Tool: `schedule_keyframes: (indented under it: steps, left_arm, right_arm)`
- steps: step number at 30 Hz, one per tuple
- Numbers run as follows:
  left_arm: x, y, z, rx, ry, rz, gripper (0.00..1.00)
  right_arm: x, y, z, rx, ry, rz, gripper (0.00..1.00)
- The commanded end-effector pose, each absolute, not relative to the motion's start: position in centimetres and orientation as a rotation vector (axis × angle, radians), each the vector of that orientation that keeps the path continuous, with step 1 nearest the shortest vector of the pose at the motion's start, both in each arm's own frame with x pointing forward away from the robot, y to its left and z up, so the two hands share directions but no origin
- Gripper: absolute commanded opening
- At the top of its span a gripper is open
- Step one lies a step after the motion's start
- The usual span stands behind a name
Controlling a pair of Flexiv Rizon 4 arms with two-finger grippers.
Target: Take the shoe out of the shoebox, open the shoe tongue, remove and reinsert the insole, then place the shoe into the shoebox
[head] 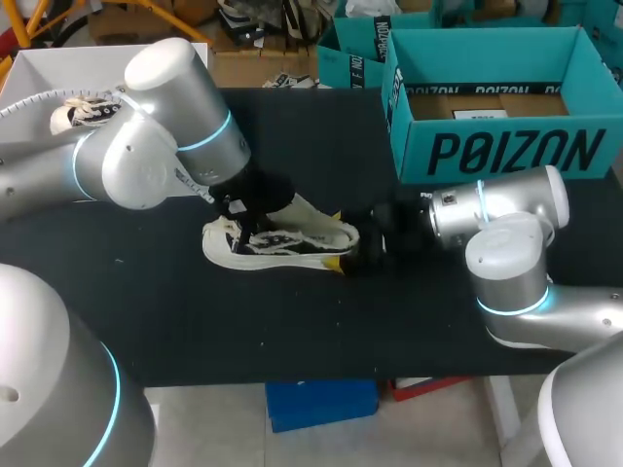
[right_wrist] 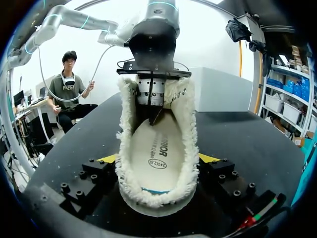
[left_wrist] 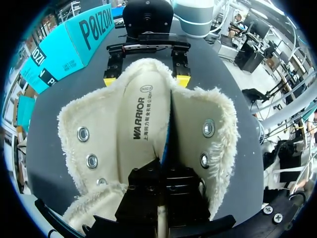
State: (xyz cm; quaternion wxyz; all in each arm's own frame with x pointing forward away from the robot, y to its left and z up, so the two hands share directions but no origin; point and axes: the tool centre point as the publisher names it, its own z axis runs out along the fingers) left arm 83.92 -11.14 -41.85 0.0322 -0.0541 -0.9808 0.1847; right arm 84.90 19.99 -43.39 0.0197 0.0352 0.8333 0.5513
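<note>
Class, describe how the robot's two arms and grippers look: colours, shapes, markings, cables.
The left arm and right arm are silver-grey rounded tubes with glowing cyan joint rings. A thin white cable runs along the left arm. The left gripper and right gripper are black and boxy; the right's fingertips are yellow.

Bright, even overhead light; soft glare on the left arm (head: 161, 73), faint shadows.

Black table (head: 292, 321) under shoe (head: 282, 243), teal shoebox (head: 506, 151).
</note>
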Motion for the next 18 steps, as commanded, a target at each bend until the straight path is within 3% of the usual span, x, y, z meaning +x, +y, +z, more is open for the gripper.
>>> schedule_keyframes:
  steps: [1,18]
  left_arm:
    - [83.94,-10.39,-41.12,-0.177,-3.009,0.6,0.0]
    - [84.09,-10.7,-40.92,-0.187,-2.992,0.606,0.0]
  right_arm:
    - [84.96,19.77,-43.82,0.111,2.586,1.709,0.0]
    - [84.96,19.77,-43.82,0.111,2.586,1.709,0.0]
